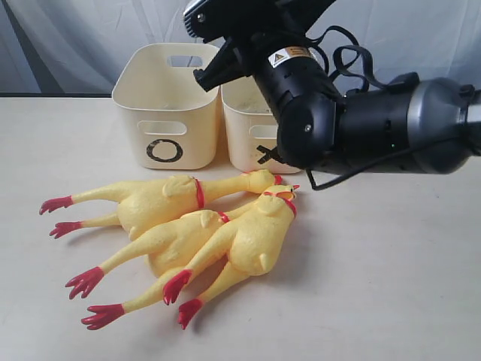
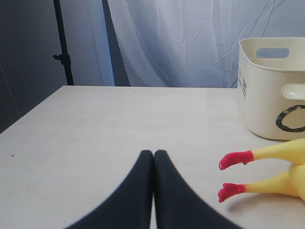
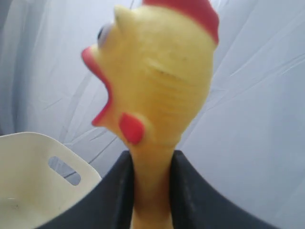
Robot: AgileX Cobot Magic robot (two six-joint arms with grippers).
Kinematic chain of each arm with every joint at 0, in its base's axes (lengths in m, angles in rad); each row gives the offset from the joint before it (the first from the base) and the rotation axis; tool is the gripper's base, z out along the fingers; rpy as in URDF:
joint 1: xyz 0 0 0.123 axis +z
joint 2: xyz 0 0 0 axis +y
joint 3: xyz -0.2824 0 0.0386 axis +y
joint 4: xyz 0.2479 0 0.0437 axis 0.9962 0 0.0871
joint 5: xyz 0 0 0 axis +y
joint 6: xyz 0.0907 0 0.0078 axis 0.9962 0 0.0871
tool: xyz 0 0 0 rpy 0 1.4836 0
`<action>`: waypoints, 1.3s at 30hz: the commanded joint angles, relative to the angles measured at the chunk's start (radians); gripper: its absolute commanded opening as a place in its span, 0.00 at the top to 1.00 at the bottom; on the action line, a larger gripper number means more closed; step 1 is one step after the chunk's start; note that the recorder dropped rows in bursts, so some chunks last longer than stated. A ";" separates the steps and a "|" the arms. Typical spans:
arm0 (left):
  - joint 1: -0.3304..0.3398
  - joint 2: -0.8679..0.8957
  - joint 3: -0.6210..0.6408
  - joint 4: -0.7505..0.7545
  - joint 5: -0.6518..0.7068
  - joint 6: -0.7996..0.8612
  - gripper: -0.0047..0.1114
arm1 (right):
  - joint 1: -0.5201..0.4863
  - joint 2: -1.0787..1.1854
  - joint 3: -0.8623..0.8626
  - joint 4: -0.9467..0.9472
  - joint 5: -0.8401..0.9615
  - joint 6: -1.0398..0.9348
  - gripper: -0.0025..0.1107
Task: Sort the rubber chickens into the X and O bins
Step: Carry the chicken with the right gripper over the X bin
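Right wrist view: pinching rubber chicken [image 3: 162, 71] by thin neck in right gripper [image 3: 150, 164], partly closed, cream bin [image 3: 28, 162] close beside. Likely soft, light, squashy; best taken at neck. Left gripper [image 2: 153, 156] pressed together, empty.

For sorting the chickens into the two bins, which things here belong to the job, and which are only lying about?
Belong to the job: three rubber chickens on the table; fourth chicken, held at the neck by the right claw; O bin; X bin.

Only lying about: black stand; white curtain.
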State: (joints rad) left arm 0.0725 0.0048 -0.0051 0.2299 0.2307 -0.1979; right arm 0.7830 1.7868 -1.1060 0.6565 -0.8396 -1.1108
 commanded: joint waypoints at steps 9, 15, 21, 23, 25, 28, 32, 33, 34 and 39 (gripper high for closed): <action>0.004 -0.005 0.005 -0.001 0.001 -0.002 0.96 | -0.119 0.170 -0.231 0.015 0.210 0.017 0.99; 0.004 -0.005 0.005 -0.001 0.001 -0.002 0.96 | -0.124 0.234 -0.333 0.224 0.266 -0.018 0.99; 0.004 -0.005 0.005 -0.001 0.001 -0.002 0.96 | -0.124 0.248 -0.335 0.355 0.269 -0.232 0.99; 0.004 -0.005 0.005 -0.001 0.001 -0.002 0.96 | -0.124 0.248 -0.335 0.376 0.265 -0.251 0.99; 0.004 -0.005 0.005 -0.001 0.001 -0.002 0.96 | -0.124 0.248 -0.335 0.392 0.265 -0.254 0.99; 0.004 -0.005 0.005 -0.001 0.001 -0.002 0.96 | -0.124 0.248 -0.335 0.437 0.265 -0.284 0.99; 0.004 -0.005 0.005 -0.001 0.001 -0.002 0.96 | -0.132 0.258 -0.335 0.508 0.268 -0.310 0.99; 0.004 -0.005 0.005 -0.001 0.001 -0.002 0.96 | -0.134 0.260 -0.335 0.520 0.264 -0.310 0.99; 0.004 -0.005 0.005 -0.001 0.001 -0.002 0.96 | -0.134 0.263 -0.335 0.522 0.262 -0.310 0.99; 0.004 -0.005 0.005 -0.001 0.001 -0.002 0.96 | -0.134 0.275 -0.335 0.530 0.259 -0.310 0.98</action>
State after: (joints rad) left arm 0.0725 0.0048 -0.0051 0.2314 0.2307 -0.1979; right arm 0.6540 2.0574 -1.4346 1.1825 -0.5632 -1.4137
